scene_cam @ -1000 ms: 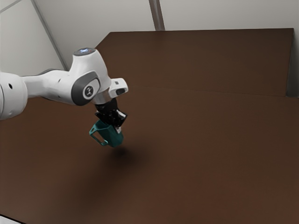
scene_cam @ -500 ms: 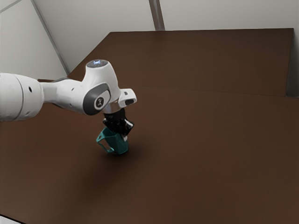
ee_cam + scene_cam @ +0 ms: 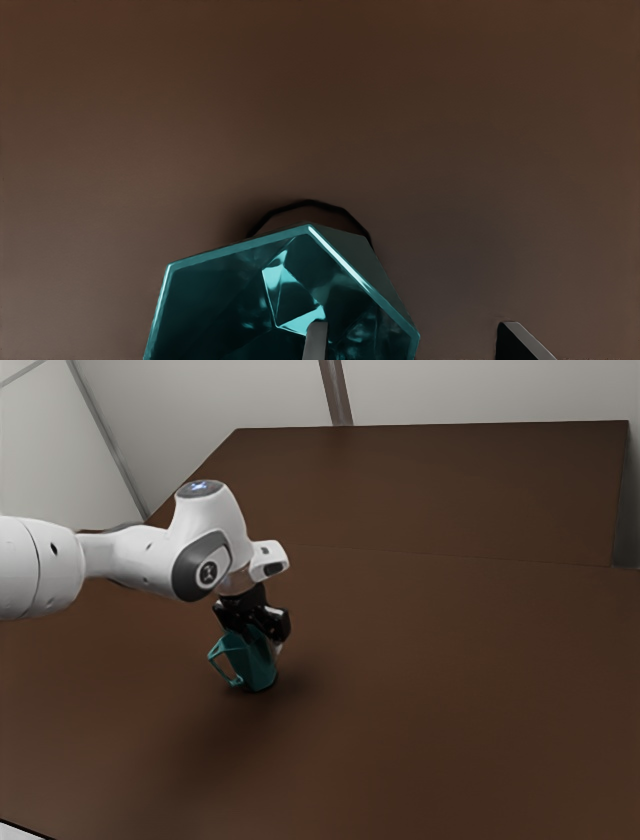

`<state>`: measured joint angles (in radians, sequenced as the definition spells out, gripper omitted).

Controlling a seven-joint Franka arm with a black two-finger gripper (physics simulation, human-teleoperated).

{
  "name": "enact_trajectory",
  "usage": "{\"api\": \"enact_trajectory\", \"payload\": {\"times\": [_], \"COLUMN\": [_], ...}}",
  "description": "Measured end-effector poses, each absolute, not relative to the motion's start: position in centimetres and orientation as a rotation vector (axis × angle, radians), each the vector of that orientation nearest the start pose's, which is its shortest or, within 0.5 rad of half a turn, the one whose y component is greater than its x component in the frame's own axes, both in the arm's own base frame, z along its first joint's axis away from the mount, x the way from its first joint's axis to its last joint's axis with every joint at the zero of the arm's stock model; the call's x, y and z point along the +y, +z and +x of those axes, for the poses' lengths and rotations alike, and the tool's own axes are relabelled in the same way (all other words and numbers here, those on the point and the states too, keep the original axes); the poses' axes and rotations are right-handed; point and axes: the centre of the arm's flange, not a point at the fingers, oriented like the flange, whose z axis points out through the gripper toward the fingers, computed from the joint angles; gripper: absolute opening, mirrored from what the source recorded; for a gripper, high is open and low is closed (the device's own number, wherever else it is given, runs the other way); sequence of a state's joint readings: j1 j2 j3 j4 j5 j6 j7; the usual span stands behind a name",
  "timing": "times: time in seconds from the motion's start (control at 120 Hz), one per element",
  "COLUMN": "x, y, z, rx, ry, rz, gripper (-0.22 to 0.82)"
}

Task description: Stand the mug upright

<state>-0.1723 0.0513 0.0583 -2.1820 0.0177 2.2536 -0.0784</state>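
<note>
Gripper (image 3: pixel 268 635) is released, fingers well apart, not clamped on anything. Mug (image 3: pixel 252 665), teal and faceted, is on the brown table (image 3: pixel 450 660), right under the gripper, base down, mouth up toward the hand. Looks upright or close to it; can't tell if there's a slight lean. Handle (image 3: pixel 222 663) points to the exterior view's left. Wrist view: one fingertip (image 3: pixel 315 342) is over the mug's open mouth, the other (image 3: pixel 530 345) is outside the rim (image 3: pixel 240 246), with a gap between it and the mug, so one side wall lies between them. Can't tell if the inner finger touches the inside. Thin dark curved line (image 3: pixel 310 201) by the mug. Arm (image 3: pixel 140 555) comes in from the exterior view's left; pale wall (image 3: pixel 480 390) behind the table.
</note>
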Motion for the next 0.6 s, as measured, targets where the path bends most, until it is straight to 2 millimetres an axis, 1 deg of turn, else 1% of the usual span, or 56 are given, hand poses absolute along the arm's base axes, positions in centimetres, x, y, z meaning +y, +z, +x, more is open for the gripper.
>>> {"api": "enact_trajectory", "payload": {"times": [0.075, 0.158, 0.3, 0.367, 0.467, 0.6], "x": [-6.2, -6.4, -6.8, -7.1, -7.5, -7.7], "y": [38.0, 39.1, 41.3, 42.6, 45.8, 50.9], "z": [53.7, 53.5, 53.2, 53.4, 54.6, 56.0], "rx": [0.074, 0.083, 0.1, 0.112, 0.129, 0.156], "ry": [-0.049, -0.069, -0.119, -0.152, -0.208, -0.271], "rz": [-3.129, -3.131, -3.135, -3.132, -3.126, -3.097], "gripper": [0.41, 0.47, 0.54, 0.55, 0.57, 0.59]}}
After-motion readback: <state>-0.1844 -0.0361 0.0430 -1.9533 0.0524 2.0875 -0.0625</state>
